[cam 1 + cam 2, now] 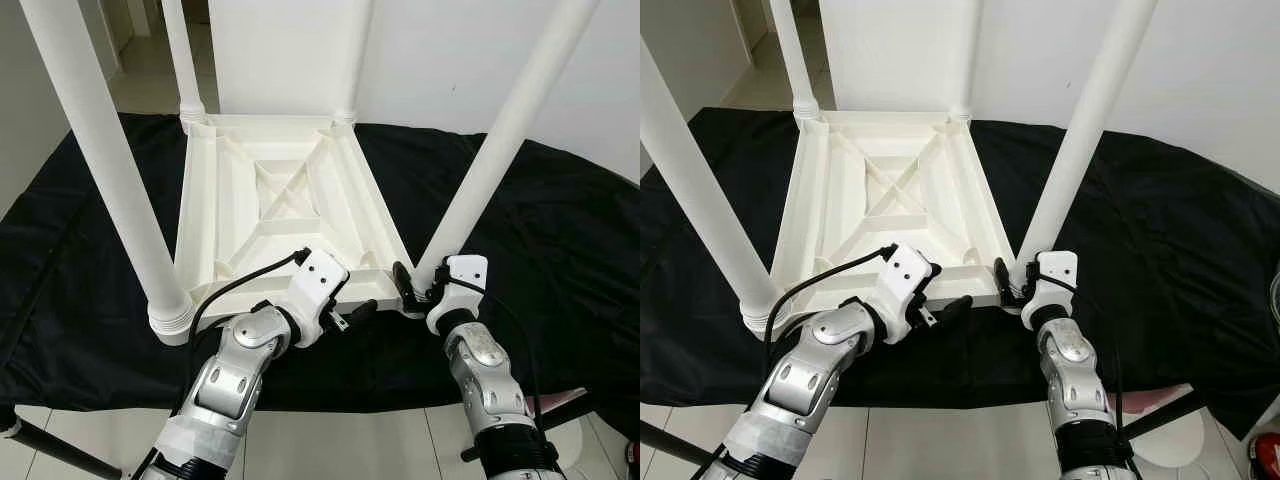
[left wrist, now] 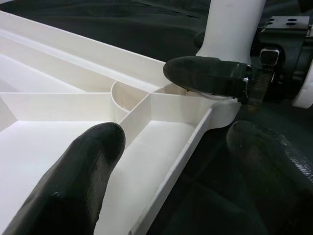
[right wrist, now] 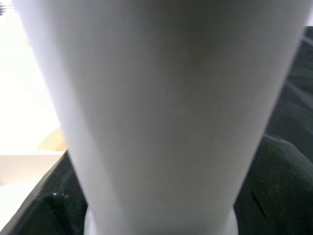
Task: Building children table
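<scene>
We are holding our left gripper (image 1: pixel 352 312) open astride the near rim of the upturned white plastic table (image 1: pixel 285 205), while our right gripper (image 1: pixel 412 290) is clasping the base of the near-right leg (image 1: pixel 500 140). The table is lying on a black cloth (image 1: pixel 560 260), its ribbed underside facing up and four smooth round legs rising from its corners.

Smooth white plastic table (image 1: pixel 280 200), matt black cloth (image 1: pixel 560 240)

A: Is any lettering, number or brand legible on the upturned white plastic ribbed tabletop (image 1: pixel 290 200)?

B: None; nor on the black cloth (image 1: pixel 560 240) beneath. No readable marks anywhere.
</scene>
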